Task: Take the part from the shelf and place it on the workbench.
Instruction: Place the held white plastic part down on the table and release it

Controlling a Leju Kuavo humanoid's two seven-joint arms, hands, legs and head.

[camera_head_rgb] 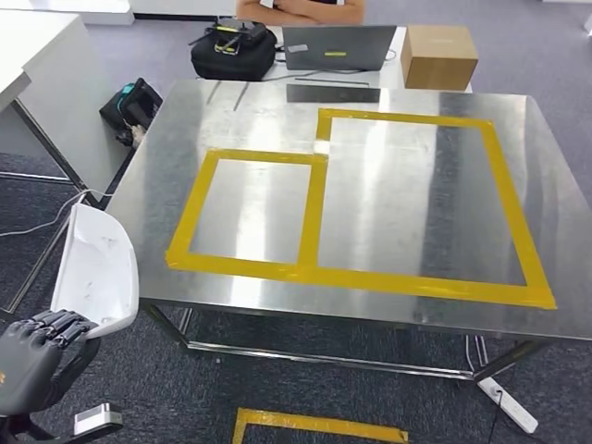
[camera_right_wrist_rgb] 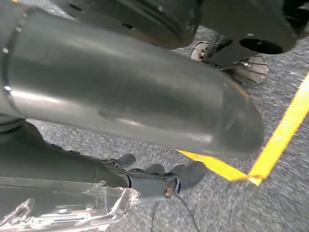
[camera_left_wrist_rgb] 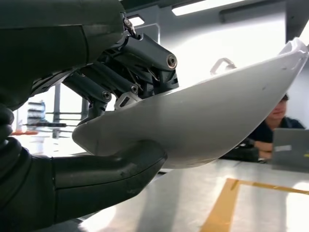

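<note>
Part already off the shelf; left robot hand clamps its near edge, thumb under, fingers over; part hangs just off the tabletop corner, not yet set down; right robot hand hangs over the floor, apparently empty.

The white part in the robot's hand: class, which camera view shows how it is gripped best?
The left wrist view: the left hand clamps the white part between thumb and fingers. The head view shows its whole shape; the right wrist view faces the floor.
</note>
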